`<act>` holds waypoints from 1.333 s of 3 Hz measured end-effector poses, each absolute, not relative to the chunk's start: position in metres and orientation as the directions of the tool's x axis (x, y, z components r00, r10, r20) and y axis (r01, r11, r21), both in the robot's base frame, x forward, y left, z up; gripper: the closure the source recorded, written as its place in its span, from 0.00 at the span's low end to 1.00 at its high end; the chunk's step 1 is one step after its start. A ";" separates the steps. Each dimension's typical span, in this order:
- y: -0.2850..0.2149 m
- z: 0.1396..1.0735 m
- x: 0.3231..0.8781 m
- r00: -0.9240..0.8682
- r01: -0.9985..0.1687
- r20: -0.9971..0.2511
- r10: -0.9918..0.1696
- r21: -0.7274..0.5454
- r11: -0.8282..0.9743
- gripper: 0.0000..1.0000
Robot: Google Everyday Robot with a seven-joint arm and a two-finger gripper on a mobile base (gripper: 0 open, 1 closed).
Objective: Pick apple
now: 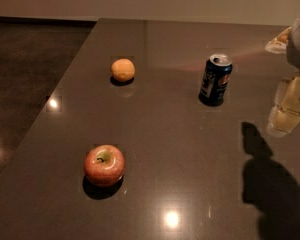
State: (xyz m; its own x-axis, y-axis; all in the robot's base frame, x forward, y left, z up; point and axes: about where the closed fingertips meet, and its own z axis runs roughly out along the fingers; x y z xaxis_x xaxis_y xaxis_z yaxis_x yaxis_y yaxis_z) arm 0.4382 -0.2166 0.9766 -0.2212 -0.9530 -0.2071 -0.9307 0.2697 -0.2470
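Note:
The apple (104, 165) is round, glossy and red with a yellow-green patch around its stem. It sits on the dark table (180, 149) at the near left. My gripper (289, 108) hangs at the right edge of the view, above the table, far to the right of the apple and well apart from it. Its pale fingers point down and it holds nothing I can see.
A small orange fruit (122, 70) lies farther back on the left. A dark blue soda can (215, 79) stands upright at the middle right. The table's left edge runs diagonally, with dark floor (25, 74) beyond it. The gripper's shadow (270, 179) falls at near right.

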 end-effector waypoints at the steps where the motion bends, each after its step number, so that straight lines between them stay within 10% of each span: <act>1: -0.212 0.974 0.438 -0.214 -0.933 -0.213 -0.953 -0.243 0.264 0.00; 4: -0.083 0.900 0.418 -0.001 -0.993 -0.404 -0.915 -0.107 0.049 0.00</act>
State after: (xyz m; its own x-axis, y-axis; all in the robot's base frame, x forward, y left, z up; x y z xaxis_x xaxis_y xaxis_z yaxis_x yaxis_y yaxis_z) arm 0.4177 -0.0825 0.9002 -0.0014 -0.9146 -0.4043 -0.9931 0.0488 -0.1069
